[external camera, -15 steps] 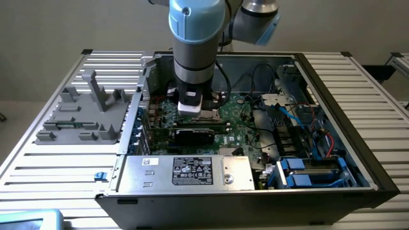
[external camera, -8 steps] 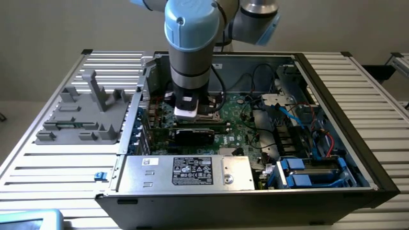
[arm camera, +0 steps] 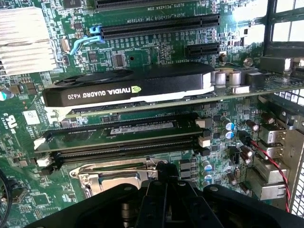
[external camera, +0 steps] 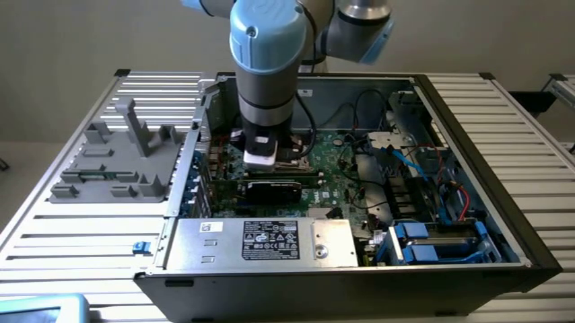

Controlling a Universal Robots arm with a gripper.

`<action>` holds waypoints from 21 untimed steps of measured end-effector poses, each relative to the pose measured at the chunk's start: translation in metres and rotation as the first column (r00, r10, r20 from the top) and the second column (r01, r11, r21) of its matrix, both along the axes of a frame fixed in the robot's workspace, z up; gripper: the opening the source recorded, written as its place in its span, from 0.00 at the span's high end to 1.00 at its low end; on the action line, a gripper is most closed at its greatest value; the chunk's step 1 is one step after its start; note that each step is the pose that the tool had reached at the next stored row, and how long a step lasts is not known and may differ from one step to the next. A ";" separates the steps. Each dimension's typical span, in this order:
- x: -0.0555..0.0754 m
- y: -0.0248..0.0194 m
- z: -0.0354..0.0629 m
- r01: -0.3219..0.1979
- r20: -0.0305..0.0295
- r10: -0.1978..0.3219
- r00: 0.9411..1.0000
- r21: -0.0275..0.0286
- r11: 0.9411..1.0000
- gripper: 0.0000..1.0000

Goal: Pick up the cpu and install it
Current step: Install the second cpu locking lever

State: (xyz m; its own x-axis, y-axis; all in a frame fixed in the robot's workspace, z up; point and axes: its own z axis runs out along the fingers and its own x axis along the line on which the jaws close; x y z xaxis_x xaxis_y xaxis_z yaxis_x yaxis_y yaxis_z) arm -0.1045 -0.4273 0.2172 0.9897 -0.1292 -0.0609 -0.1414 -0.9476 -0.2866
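Grey fixture (external camera: 112, 161): I see it on the slatted table (external camera: 503, 128), near the exterior view's left edge.
Computer case (external camera: 467, 168): open, mid-table.
Gripper (external camera: 269, 156): I read the fingers as drawn together, low over the motherboard (external camera: 337, 178), just above the socket frame (arm camera: 114, 173).
Cpu: I cannot make it out; the gripper (arm camera: 166, 178) covers that spot.
Graphics card (arm camera: 128, 88): seated beside the socket.
Power supply (external camera: 260, 240): along the case's near edge.
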 end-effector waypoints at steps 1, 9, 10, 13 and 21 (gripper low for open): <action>0.000 0.0004 -0.0007 0.000 0.000 0.000 1.000 0.000 1.000 0.89; -0.002 0.0043 -0.0054 0.000 0.000 0.000 1.000 0.000 1.000 0.89; -0.002 0.0051 -0.0060 0.000 0.000 0.000 1.000 0.000 1.000 0.89; -0.002 0.0064 -0.0083 0.000 0.000 0.000 1.000 0.000 1.000 0.89; -0.003 0.0102 -0.0147 0.000 0.000 0.000 1.000 0.000 1.000 0.89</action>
State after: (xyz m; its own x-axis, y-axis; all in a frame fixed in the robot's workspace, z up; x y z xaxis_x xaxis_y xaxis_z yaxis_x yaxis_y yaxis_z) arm -0.1073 -0.4172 0.2025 0.9898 -0.1291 -0.0610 -0.1413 -0.9477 -0.2864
